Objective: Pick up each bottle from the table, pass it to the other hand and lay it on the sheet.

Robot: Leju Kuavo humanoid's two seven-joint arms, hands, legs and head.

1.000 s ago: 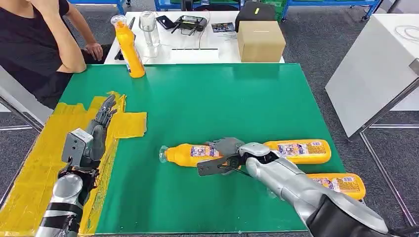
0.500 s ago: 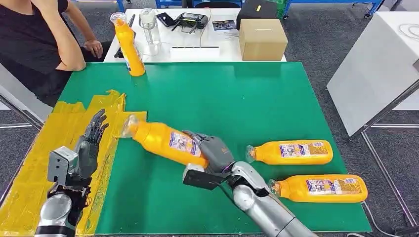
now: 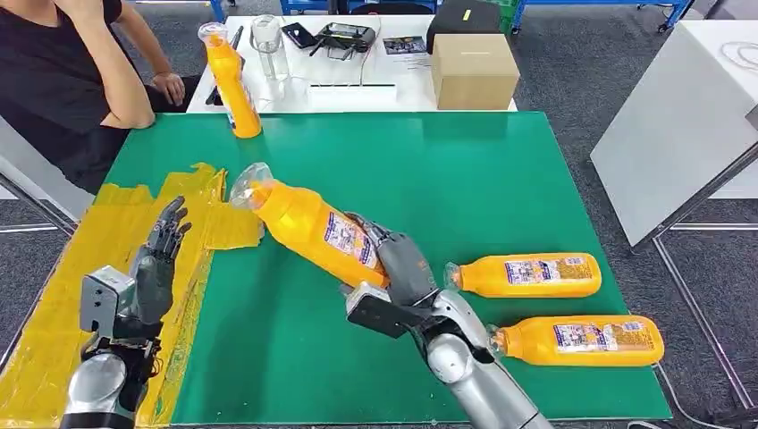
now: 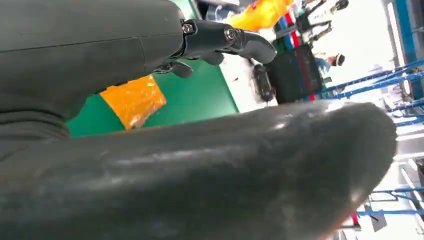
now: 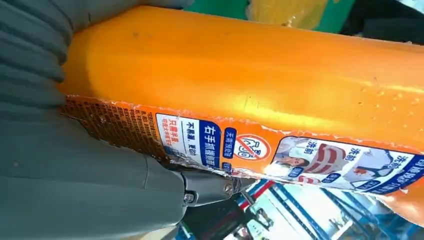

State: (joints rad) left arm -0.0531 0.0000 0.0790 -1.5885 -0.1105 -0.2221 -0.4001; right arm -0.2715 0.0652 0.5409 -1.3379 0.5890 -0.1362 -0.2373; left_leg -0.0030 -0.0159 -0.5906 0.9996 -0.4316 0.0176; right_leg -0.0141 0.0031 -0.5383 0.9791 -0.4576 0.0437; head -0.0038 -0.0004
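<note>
Silver arms end in a grey right hand [image 3: 400, 265] and left hand [image 3: 154, 268] with dark fingers.

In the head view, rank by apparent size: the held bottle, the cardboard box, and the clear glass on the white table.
1. Held bottle, though nearness to the camera inflates it.
2. Cardboard box.
3. Clear glass.

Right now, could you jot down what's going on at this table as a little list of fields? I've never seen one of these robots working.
Right hand: grips the lifted bottle by its lower body, cap end tilted up toward the sheet
Left hand: holds nothing, fingers apart, over the yellow sheet
Bottles lying on green table: two, near the right side
Standing bottle: upright at the far left corner
Person: seated at the far left
</note>
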